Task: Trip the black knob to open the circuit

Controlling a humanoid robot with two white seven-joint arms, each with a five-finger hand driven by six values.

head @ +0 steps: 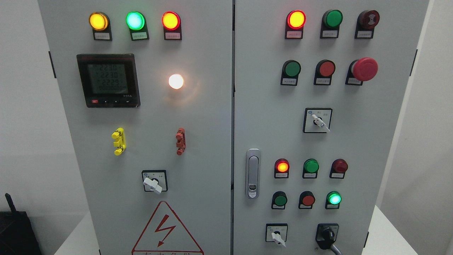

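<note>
The black knob sits at the lower right of the grey control cabinet's right door, its handle pointing down and right. A white selector switch is just left of it. Neither robot hand nor arm shows in the head view.
The left door carries a digital meter, lit yellow, green and red lamps, a glowing white lamp, and a white switch. The right door has a red mushroom button, a door latch and several lamps and buttons. A black object stands lower left.
</note>
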